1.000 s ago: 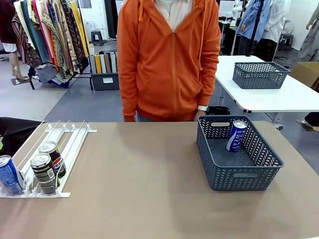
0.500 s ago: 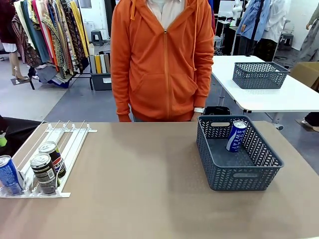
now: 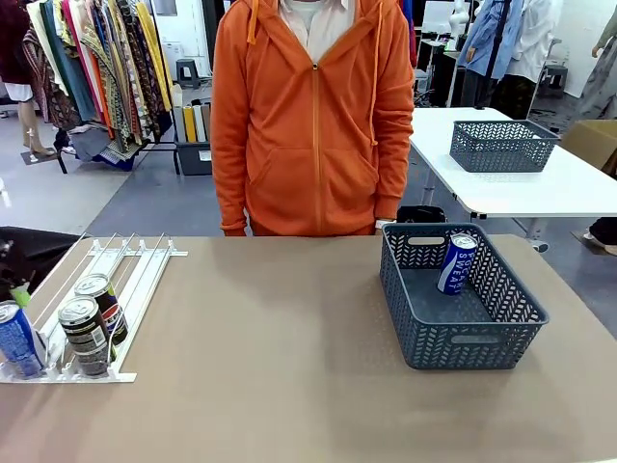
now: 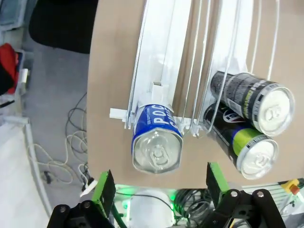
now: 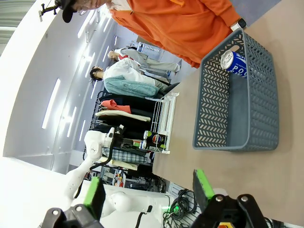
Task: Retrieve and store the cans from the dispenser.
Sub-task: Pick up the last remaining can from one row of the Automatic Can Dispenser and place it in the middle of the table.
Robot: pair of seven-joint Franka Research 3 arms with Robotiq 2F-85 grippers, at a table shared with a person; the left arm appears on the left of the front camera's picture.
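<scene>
Tan table [image 3: 289,367]: left gripper [image 4: 160,173] spread wide facing blue can [image 4: 156,142], right gripper [image 5: 147,179] released.

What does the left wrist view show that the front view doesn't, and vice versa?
Left wrist adds: the open left gripper lined up on the blue can and its silver top, apart from it; cables on the floor past the table edge.
Front adds: the person in an orange hoodie at the far side, and the basket on the right with another blue can inside.
Shared: the dispenser, the blue can at its stop end, two dark cans beside it.
</scene>
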